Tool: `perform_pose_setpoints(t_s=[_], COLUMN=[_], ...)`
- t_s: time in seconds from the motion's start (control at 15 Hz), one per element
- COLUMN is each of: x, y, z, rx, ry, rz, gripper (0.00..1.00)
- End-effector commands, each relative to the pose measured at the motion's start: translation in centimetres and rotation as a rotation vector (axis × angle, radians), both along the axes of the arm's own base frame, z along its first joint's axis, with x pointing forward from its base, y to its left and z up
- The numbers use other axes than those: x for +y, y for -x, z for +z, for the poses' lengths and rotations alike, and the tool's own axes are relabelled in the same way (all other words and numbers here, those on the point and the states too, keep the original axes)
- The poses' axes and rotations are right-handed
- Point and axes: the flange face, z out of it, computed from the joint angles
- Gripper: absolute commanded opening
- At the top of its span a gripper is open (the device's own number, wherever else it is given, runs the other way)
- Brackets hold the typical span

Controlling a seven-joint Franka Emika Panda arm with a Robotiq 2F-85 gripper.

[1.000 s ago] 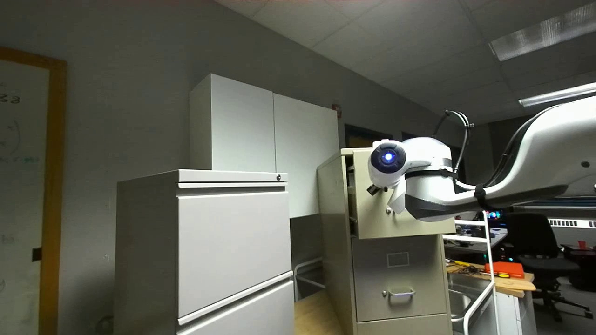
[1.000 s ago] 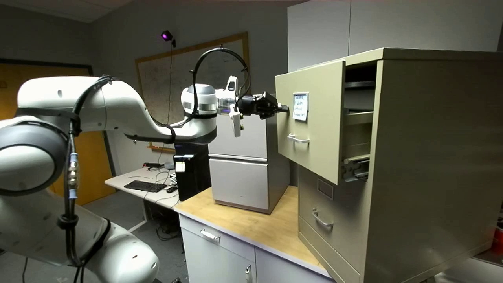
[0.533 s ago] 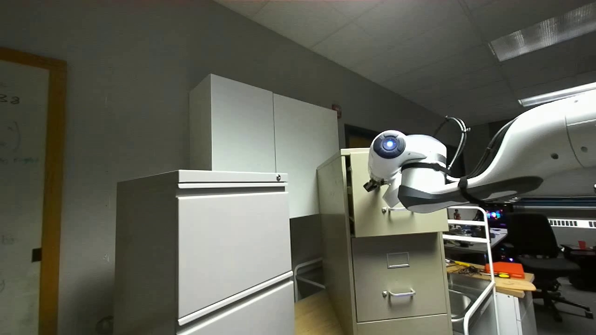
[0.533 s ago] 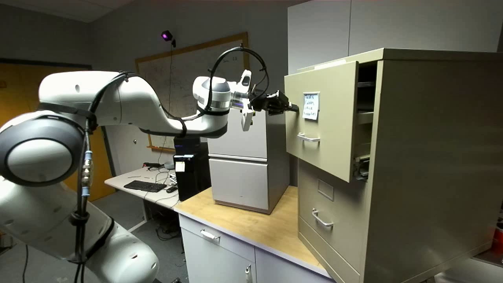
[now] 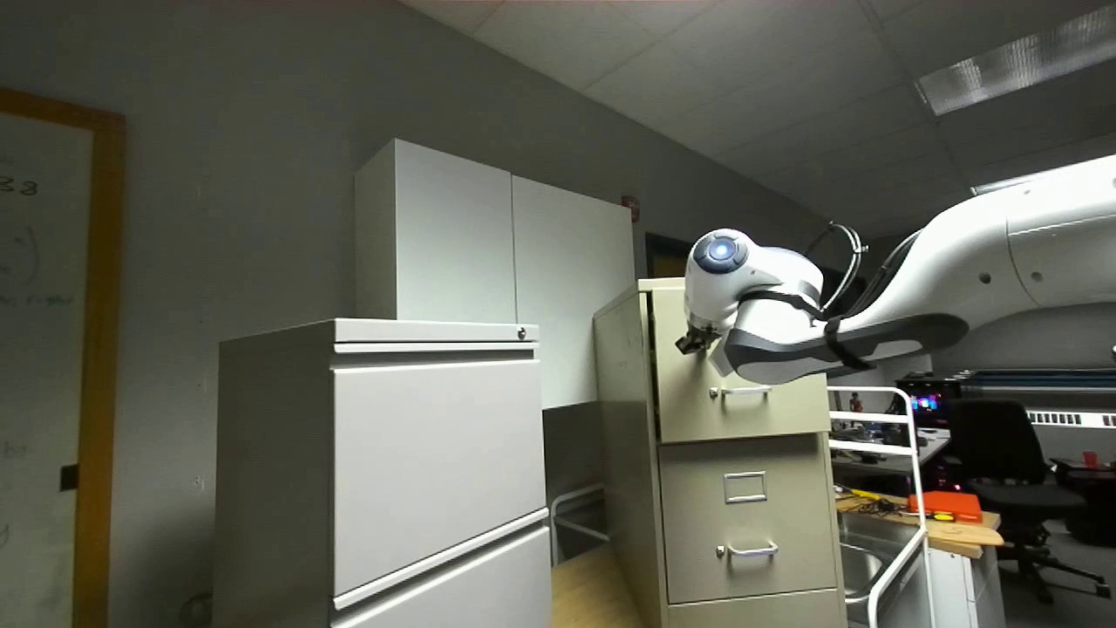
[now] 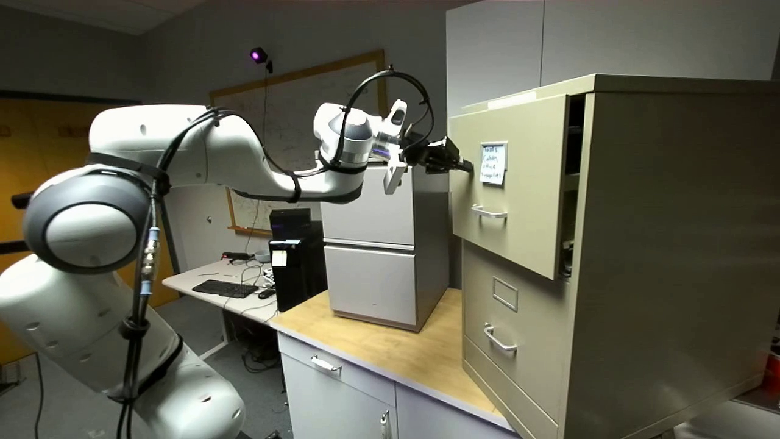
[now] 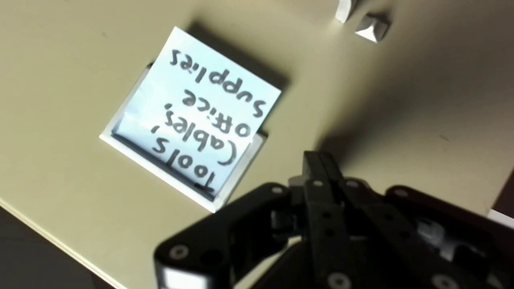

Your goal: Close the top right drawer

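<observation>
One top right drawer (image 6: 515,188), partly out, front touching pincer (image 7: 320,156).

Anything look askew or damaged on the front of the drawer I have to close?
One small thing: the handwritten label on the top right drawer hangs out past the lower edge of its metal holder, as if not fully tucked in. The drawer stands ajar, but that is the job itself. No damage shows.

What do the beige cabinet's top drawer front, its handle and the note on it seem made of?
Drawer front: probably painted metal; smooth, even cream coat, crisp edges.
Handle: likely metal, silvery highlights; plated or polished, can't tell.
Note: apparently matte paper; dark handwriting, thin edge casting a shadow.
</observation>
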Motion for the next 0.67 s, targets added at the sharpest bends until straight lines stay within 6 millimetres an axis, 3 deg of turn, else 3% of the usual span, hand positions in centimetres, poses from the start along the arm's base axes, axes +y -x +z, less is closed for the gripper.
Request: perform_pose_setpoints(t_s=[0.0,0.6], x=[-2.1,-4.8], y=[-5.0,-6.3], z=[-0.8,0.0], rx=[0.020,0.015], ry=[-0.024,-0.110], rz=[0.045,0.055], gripper=[0.00,0.00])
